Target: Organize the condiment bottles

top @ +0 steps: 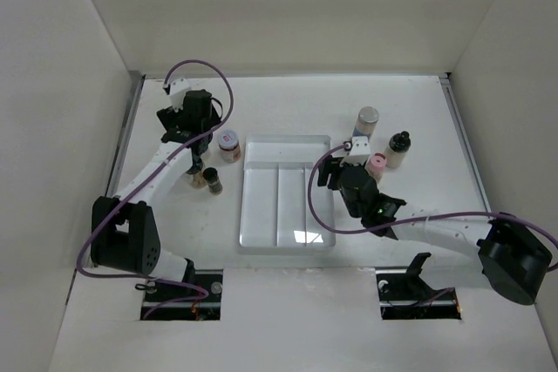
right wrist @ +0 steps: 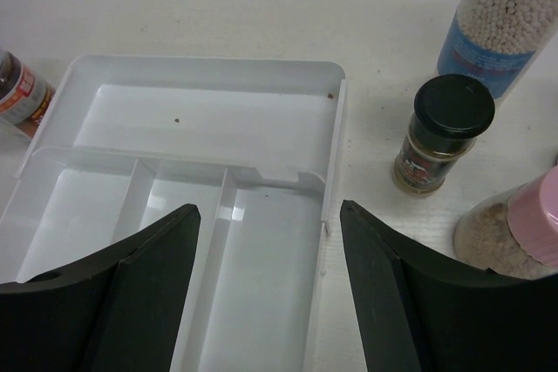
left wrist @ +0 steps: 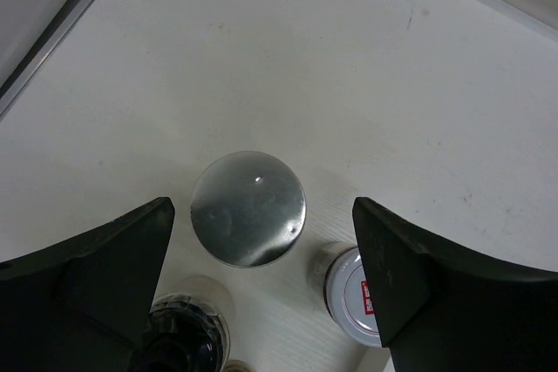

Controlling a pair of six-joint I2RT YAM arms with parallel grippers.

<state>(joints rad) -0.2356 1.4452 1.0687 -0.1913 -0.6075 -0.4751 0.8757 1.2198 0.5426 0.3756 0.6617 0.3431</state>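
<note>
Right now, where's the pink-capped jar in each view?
Top external: pink-capped jar stands just right of the tray.
Right wrist: bottom right corner, partly cut off by the frame edge.
Left wrist: not in it.
Shared landmark: the tray, its right rim; seen in the top and right wrist views only.

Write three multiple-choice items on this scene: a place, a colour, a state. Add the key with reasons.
1. Where is the pink-capped bottle relative to the tray? A inside; B left; C right.
2. The jar under the left gripper has a lid of which colour? A shiny grey; B pink; C black.
3. The right gripper is: A shut on a bottle; B open and empty; C shut on the tray's rim.
Key: 1 C: it stands on the table beyond the tray's right edge. 2 A: the left wrist view shows a metal lid. 3 B: its fingers stand apart with nothing between them.
</note>
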